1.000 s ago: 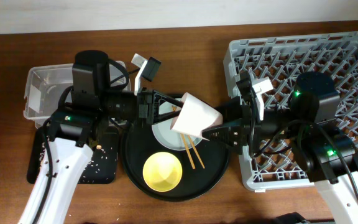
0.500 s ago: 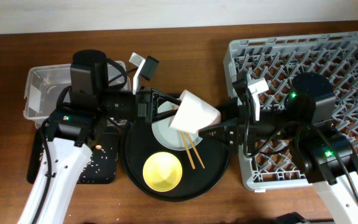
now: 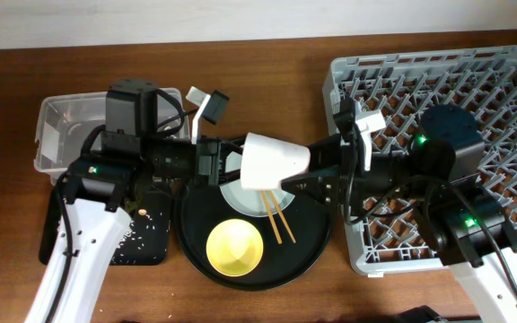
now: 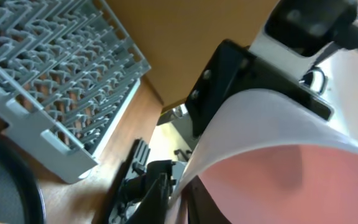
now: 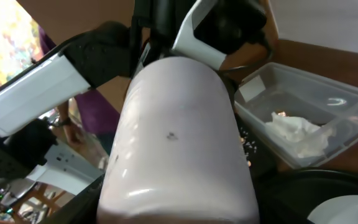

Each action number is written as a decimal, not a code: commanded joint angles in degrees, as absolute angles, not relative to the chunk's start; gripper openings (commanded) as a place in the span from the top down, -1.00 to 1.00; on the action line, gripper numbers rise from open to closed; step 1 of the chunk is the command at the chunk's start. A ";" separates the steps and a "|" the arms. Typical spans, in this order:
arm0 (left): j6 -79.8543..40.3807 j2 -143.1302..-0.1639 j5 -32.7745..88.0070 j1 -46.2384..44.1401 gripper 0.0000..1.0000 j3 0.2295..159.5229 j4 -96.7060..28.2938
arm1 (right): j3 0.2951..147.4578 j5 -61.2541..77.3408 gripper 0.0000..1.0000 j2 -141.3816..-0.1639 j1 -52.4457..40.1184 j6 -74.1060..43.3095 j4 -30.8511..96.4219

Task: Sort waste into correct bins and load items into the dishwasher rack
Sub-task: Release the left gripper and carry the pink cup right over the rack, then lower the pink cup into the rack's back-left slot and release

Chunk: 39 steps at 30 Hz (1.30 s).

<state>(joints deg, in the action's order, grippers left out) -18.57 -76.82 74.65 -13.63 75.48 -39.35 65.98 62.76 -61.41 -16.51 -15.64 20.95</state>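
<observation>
Brown wood worktop [image 3: 267, 63], white wall [image 3: 240, 18] along the far edge. Pink cup [image 3: 272, 161] is in mid-air above the large round black tray [image 3: 317, 242], lying on its side between the two arms, mouth toward the left claw [image 3: 238, 161] and base toward the right claw [image 3: 305, 166]. Cup reads white outside, pink inside in the left wrist view. Right claw is spread part-way around the cup body with the wall filling the gap between its fingers, so it has hold of the cup. Left claw sits at the cup's rim with its fingertips hidden by the cup; can't tell if it is pinching the rim or clear of it. Below the cup on the round tray: pale grey plate [image 3: 245, 199], chopsticks [image 3: 279, 222] running off the plate's edge onto the tray, yellow bowl [image 3: 234, 247] upright on the near side. Dishwasher rack [image 3: 474, 67] is on the right of the worktop, with the right arm lying over its left part. Clear tub [image 3: 56, 117] is far left with a crumpled white napkin [image 5: 297, 134] inside. Shallow black tray [image 3: 146, 238] is just in front of the tub, with pale food scraps [image 3: 137, 215] scattered on it.
</observation>
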 commanded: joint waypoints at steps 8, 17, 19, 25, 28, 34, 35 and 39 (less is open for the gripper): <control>-15.35 -76.69 49.80 -10.02 -0.34 75.48 -39.72 | 66.57 51.33 -0.08 -61.23 -15.09 -15.53 24.51; -16.38 -76.79 40.12 -1.61 -0.86 75.48 -43.57 | 72.34 27.57 -0.05 -63.83 -5.10 -13.89 42.26; -16.40 -76.79 35.14 -1.43 -0.98 75.48 -46.13 | 76.90 22.68 -0.03 -67.07 -3.27 -12.10 48.23; -16.40 -76.79 27.64 -1.43 -0.98 75.48 -48.97 | 90.35 8.14 0.00 -79.64 -2.17 -8.27 59.22; -16.40 -76.79 27.55 -1.43 -0.98 75.48 -48.97 | 92.33 3.84 0.00 -84.31 -2.15 -7.73 59.13; -16.40 -76.79 27.55 -1.43 -0.98 75.48 -48.97 | 92.33 2.31 -0.01 -92.79 -2.17 -7.73 57.84; -16.40 -76.79 27.55 -1.43 -0.98 75.48 -48.95 | 92.33 2.26 -0.01 -94.08 -2.15 -7.70 57.39; -16.40 -76.79 27.55 -1.43 -0.98 75.48 -48.97 | 92.31 2.26 -0.01 -98.94 -2.15 -7.73 55.68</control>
<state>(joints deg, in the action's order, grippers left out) -16.67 -76.82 28.10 -1.78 75.42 -48.88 91.00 3.70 -96.42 -2.55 -8.32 56.36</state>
